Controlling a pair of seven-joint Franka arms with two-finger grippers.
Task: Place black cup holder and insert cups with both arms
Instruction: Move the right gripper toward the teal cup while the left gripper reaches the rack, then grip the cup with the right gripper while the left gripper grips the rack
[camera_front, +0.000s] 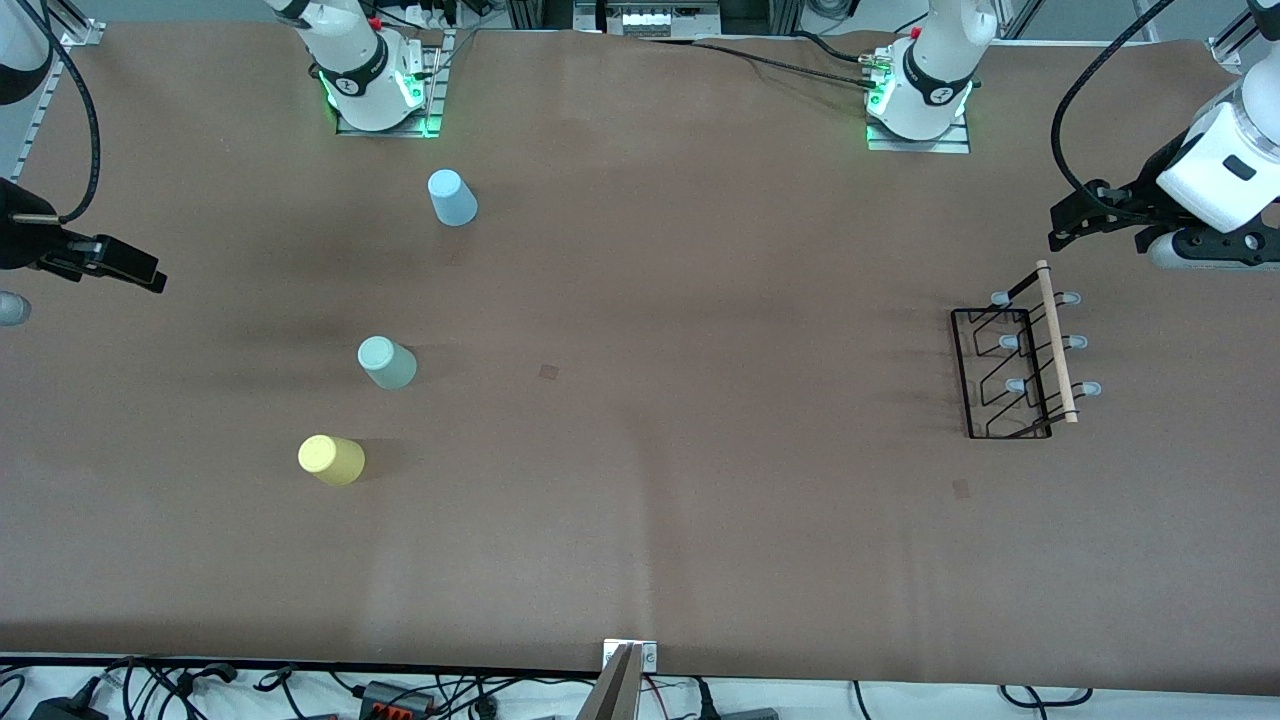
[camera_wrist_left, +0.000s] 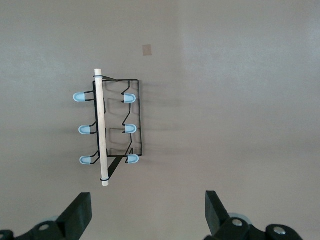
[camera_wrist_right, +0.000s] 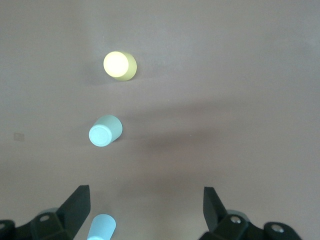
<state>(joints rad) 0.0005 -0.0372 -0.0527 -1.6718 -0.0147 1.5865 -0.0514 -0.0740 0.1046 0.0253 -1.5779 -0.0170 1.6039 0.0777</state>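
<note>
The black cup holder (camera_front: 1020, 365) stands on the table toward the left arm's end, its wooden rod on top; it also shows in the left wrist view (camera_wrist_left: 112, 125). My left gripper (camera_front: 1075, 225) (camera_wrist_left: 147, 200) is open and empty, up over the bare table beside the holder. Three cups stand upside down toward the right arm's end: light blue (camera_front: 452, 197) (camera_wrist_right: 101, 227), pale green (camera_front: 387, 362) (camera_wrist_right: 105, 131), and yellow (camera_front: 331, 460) (camera_wrist_right: 119, 65), which is nearest the front camera. My right gripper (camera_front: 140, 272) (camera_wrist_right: 146, 195) is open and empty, over the table's end beside the cups.
Two small tape marks lie on the brown table (camera_front: 640, 520), one mid-table (camera_front: 549, 371) and one near the holder (camera_front: 961, 487). A grey part of the right arm shows at the table's end. A clamp (camera_front: 625, 680) and cables line the front edge.
</note>
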